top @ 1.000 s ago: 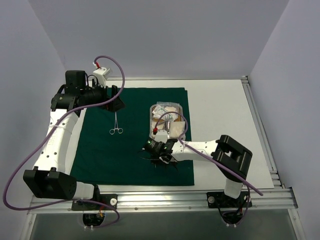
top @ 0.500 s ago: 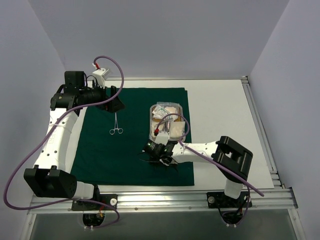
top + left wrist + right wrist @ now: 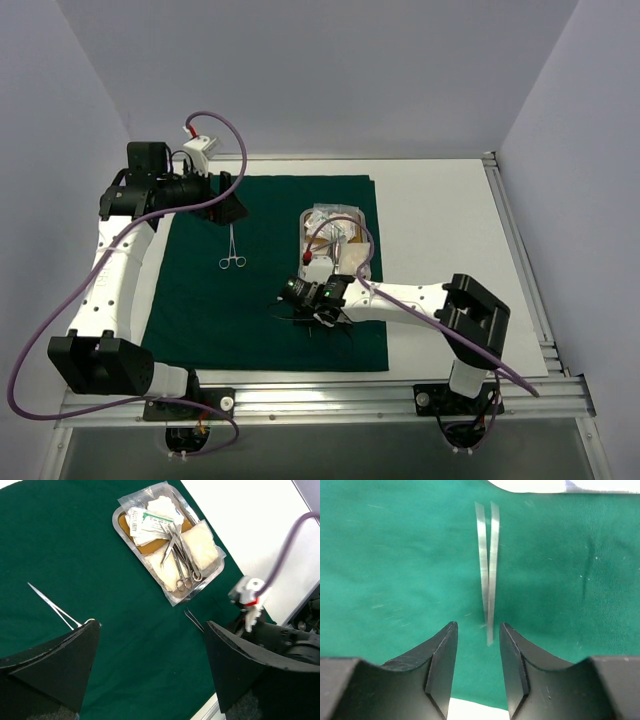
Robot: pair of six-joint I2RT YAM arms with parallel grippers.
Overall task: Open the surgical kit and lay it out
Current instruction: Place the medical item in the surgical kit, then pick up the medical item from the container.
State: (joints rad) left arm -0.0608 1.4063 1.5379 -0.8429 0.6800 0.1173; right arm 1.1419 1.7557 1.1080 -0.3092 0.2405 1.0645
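Observation:
The dark green cloth (image 3: 265,300) lies spread flat. The steel tray (image 3: 305,218) sits at its right edge with gauze pads, clear packets and ring-handled clamps (image 3: 182,572) inside. One clamp (image 3: 232,262) lies on the cloth on the left. Thin tweezers (image 3: 487,570) lie flat on the cloth; they also show in the left wrist view (image 3: 194,620). My right gripper (image 3: 477,626) is open low over the cloth, the tweezers' near end between its fingers without touching. In the top view it (image 3: 292,308) is just below the tray. My left gripper (image 3: 232,207) is open and empty above the cloth's far left part.
White table surface (image 3: 440,220) runs to the right of the cloth up to a metal rail (image 3: 515,260). Walls close in at the back and sides. A purple cable (image 3: 345,232) loops from the right wrist over the tray.
My right gripper has risen a little over the cloth near the tray. My left arm has barely moved.

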